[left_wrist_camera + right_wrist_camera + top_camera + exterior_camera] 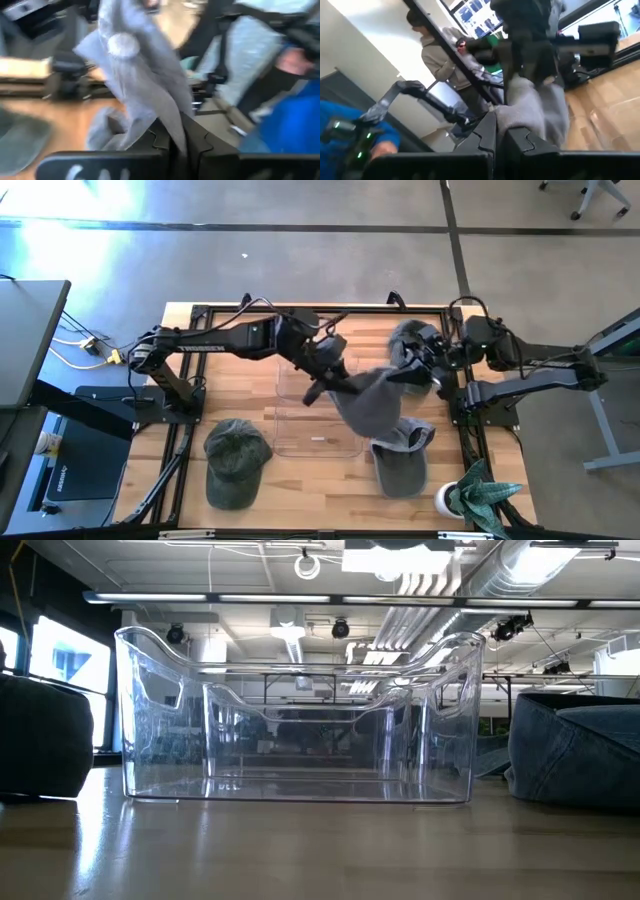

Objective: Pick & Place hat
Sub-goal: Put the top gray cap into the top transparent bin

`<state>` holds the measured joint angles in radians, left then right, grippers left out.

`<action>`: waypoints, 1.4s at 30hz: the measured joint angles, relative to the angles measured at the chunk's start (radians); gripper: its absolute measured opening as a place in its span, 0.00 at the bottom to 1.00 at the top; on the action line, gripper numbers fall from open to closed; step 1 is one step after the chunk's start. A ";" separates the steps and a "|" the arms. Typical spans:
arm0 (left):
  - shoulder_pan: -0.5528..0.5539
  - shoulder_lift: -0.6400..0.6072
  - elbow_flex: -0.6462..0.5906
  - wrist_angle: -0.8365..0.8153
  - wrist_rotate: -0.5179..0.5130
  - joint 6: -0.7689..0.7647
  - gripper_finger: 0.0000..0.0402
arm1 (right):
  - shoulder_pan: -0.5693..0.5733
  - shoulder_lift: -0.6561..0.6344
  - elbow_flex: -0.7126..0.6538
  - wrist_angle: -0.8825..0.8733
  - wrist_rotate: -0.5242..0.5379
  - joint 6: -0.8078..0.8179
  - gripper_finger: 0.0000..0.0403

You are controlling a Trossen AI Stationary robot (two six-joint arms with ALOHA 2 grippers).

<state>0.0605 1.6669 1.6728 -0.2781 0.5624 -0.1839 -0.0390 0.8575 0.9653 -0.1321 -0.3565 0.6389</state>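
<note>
No legible text, label, brand, number or sign anywhere. Only pale partial strokes on the dark body of the left gripper (182,145) in its wrist view, too cut off and blurred to read as letters. Faint white lettering along the left arm (215,345) in the high view, too small to make out.

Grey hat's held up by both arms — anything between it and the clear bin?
Nothing visible. The grey hat hangs between the left gripper and right gripper, both shut on it, over the right end of the clear bin. The bin looks open-topped and empty.
</note>
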 joint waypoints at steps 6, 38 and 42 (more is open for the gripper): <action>0.041 -0.011 0.078 0.047 0.267 0.003 0.04 | 0.053 -0.078 -0.001 -0.039 -0.044 0.017 0.01; 0.096 -0.011 0.133 -0.018 0.103 -0.099 0.15 | 0.088 -0.012 0.024 -0.004 -0.016 -0.169 0.01; 0.153 -0.010 0.132 -0.073 0.093 -0.099 0.34 | 0.088 -0.015 0.048 -0.059 0.030 -0.170 0.01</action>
<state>0.2139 1.6569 1.8050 -0.3511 0.6557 -0.2832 0.0490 0.8425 1.0135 -0.1908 -0.3269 0.4690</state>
